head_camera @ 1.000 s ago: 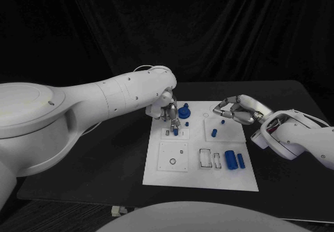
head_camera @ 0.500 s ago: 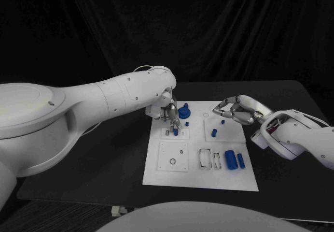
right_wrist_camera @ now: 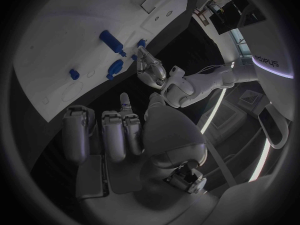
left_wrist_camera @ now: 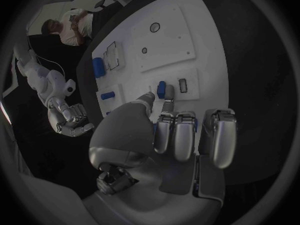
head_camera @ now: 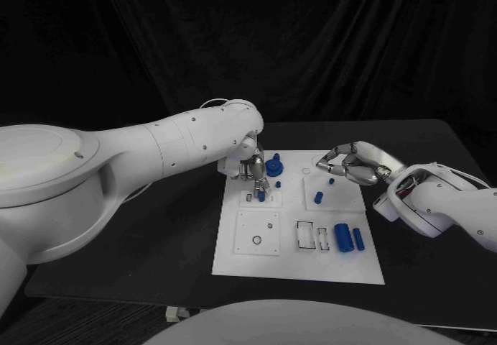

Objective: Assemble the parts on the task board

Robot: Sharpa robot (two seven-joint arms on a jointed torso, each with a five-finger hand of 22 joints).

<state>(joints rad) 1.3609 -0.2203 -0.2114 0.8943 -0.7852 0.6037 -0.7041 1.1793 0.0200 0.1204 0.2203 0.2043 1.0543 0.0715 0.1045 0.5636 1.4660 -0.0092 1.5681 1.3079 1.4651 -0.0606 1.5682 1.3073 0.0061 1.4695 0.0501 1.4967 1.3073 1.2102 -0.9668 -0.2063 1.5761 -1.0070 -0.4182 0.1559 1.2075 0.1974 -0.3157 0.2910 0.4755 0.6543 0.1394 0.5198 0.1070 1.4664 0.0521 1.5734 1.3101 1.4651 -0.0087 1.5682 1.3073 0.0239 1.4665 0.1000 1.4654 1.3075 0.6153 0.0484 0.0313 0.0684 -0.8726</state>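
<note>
Board (head_camera: 300,266), a white plate, is lying in the middle of the black counter (head_camera: 155,237), with small blue parts standing or lying on it. A blue peg (head_camera: 262,195) is standing in the upper left square of the board, and the left hand (head_camera: 248,169) is hovering right over it, fingers (left_wrist_camera: 164,132) pointing down and curling together; whether they are pinching the peg cannot be told. A round blue knob (head_camera: 273,169) is sitting just beside that hand. Two blue cylinders (head_camera: 349,238) are lying side by side near the board's right edge. The right hand (head_camera: 350,164) is hanging above the board's upper right corner, fingers (right_wrist_camera: 116,135) curling inward on nothing.
</note>
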